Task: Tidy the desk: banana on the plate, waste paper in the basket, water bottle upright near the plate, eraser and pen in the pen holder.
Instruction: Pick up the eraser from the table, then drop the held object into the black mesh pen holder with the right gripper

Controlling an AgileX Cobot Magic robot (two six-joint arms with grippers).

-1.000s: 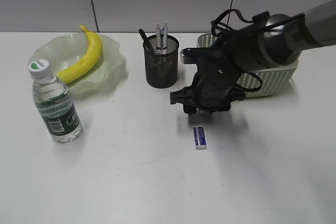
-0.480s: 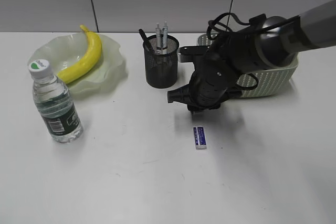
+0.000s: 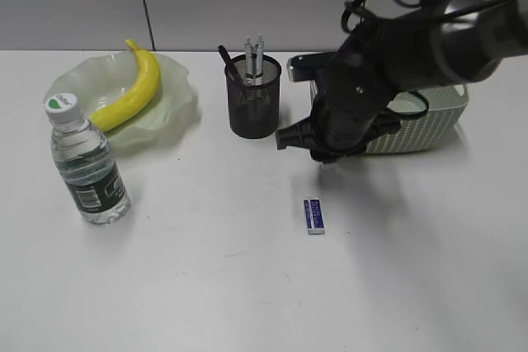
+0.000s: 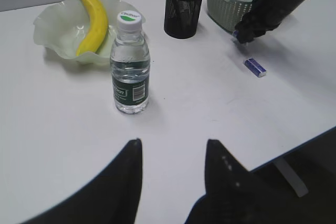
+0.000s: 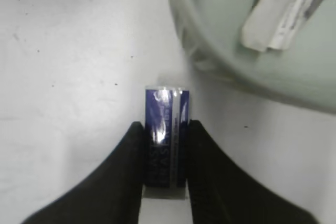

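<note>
The desk (image 3: 206, 286) is largely being left in order: the waste paper (image 5: 283, 9) is lying in the basket (image 3: 433, 131), the banana (image 3: 132, 88) on the plate (image 3: 180, 109), and the water bottle (image 3: 85, 162) is standing upright near it. The pen holder (image 3: 254, 105) is standing to the left of the right gripper (image 5: 166, 127) in the exterior view, near and higher. The held eraser (image 5: 165, 148) is being clamped between narrow fingers, its long axis along them, below the basket's rim. A carry into the basket is judged to be next. A second eraser (image 3: 313, 215) is lying flat on the desk, below the right gripper. The left gripper (image 4: 172, 153) is being held partly open, empty.
</note>
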